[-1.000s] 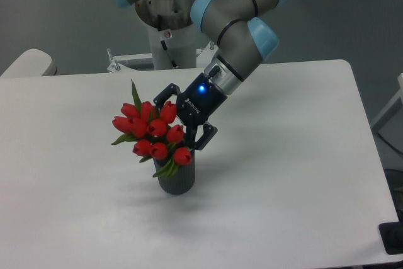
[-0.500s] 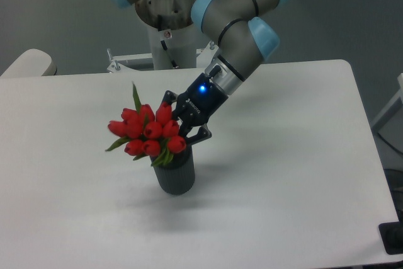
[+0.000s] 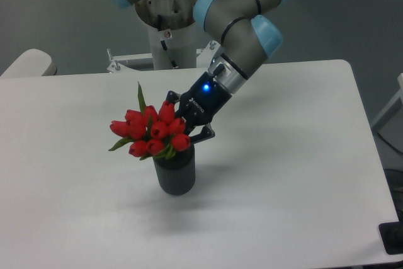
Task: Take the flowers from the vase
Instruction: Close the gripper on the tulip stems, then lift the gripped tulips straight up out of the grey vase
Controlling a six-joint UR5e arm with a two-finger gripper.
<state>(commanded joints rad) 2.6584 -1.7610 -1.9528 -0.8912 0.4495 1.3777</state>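
While gripping the flowers [image 3: 153,133], the hand [image 3: 187,124] sits just right of them.

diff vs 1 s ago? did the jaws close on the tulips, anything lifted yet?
The gripper went from open beside the flowers to jaws closed on the bunch. The tulips have been pulled together but not lifted: the lowest blooms sit at the rim of the vase. The stems are still inside it. The vase and the table have not moved.
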